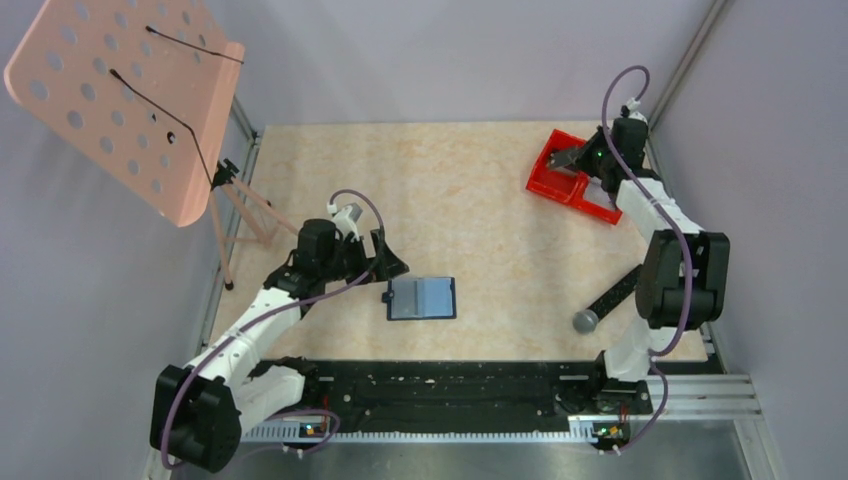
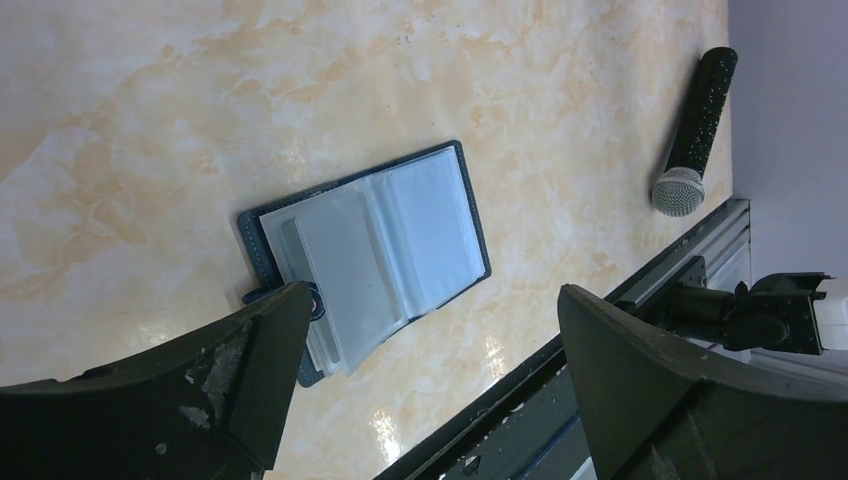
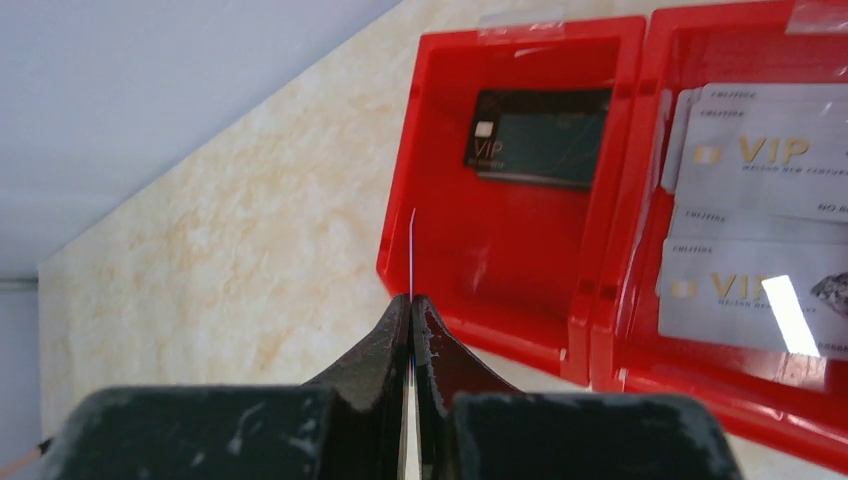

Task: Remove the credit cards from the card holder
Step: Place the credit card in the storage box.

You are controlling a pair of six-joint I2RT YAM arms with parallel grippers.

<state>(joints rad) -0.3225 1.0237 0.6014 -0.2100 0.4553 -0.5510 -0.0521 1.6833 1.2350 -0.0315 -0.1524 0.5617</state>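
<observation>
We take this for a robotics lab cell. Two white-and-black arms, left (image 1: 250, 335) and right (image 1: 680, 270), are bolted to a slotted aluminium rail (image 1: 700, 392) at the near edge of a marble-patterned tabletop (image 1: 470, 200), with cables (image 1: 625, 85) looping from their wrists. Plain lilac walls (image 1: 450, 50) and metal framing close the table in. We see a pink perforated board (image 1: 120, 100) on a tripod, and staged props: a red bin (image 3: 500, 250) of credit cards (image 3: 760, 150), a card holder (image 1: 422, 298) and a microphone (image 1: 610, 300).

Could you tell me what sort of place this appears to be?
Probably a robotics lab cell: black-and-white robot arms bolted at a beige marbled tabletop, plain lilac walls enclosing it, and a red plastic two-compartment bin.
</observation>
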